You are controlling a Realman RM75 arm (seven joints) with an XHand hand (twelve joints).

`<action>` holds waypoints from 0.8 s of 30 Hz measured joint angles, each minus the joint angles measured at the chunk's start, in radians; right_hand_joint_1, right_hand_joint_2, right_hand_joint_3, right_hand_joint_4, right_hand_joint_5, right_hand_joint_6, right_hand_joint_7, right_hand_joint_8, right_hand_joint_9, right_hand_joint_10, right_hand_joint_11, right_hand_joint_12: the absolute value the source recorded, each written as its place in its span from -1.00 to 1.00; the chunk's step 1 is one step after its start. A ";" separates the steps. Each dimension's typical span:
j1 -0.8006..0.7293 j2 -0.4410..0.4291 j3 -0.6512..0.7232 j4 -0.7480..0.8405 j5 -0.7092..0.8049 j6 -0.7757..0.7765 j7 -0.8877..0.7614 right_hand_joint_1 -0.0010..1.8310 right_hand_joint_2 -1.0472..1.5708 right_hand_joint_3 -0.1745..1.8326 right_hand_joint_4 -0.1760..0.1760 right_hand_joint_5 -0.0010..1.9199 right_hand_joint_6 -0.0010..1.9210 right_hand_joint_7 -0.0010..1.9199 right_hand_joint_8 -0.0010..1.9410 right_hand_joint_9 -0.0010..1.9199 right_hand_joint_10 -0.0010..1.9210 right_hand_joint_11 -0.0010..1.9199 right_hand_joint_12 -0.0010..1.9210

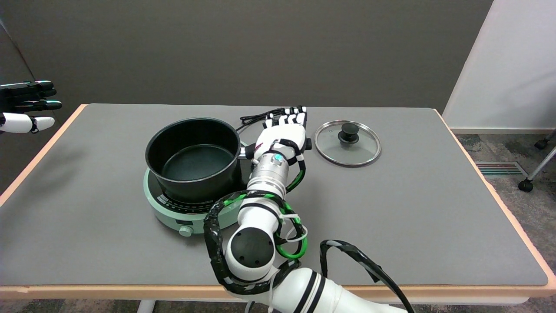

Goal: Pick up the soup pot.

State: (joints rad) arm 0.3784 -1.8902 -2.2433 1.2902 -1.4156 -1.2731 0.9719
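soup pot (193,158) | sits on the green cooker (173,208), left of table centre, not lifted | your robot hand (282,137) over its right-side handle, fingers extended, no grip evident | left: close, then lift

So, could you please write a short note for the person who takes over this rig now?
Right hand: over the pot's side handle, fingers stretched out flat; whether it touches or grips the handle is hidden, so cannot tell.
Soup pot: black, uncovered, standing on the pale green induction cooker.
Glass lid: flat on the table, right of the hand.
Done: reach to the handle.
Left: close on the handle and lift the pot.
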 measured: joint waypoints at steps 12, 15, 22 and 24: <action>0.009 0.023 0.015 0.008 0.029 0.021 0.000 0.21 -0.67 0.63 1.00 -0.74 -0.74 -0.74 -0.75 -0.74 -0.74 -0.74 -0.74; 0.012 0.029 0.021 0.010 0.039 0.031 0.000 0.22 -0.68 0.62 1.00 -0.70 -0.70 -0.70 -0.70 -0.70 -0.70 -0.70 -0.70; 0.020 0.044 0.030 0.014 0.063 0.052 0.001 0.23 -0.68 0.63 1.00 -0.39 -0.39 -0.39 -0.39 -0.39 -0.39 -0.39 -0.39; 0.023 0.048 0.032 0.016 0.071 0.057 0.001 0.23 -0.66 0.55 1.00 -0.30 -0.30 -0.30 -0.31 -0.30 -0.30 -0.30 -0.30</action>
State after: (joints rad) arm 0.4012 -1.8421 -2.2118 1.3062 -1.3446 -1.2158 0.9731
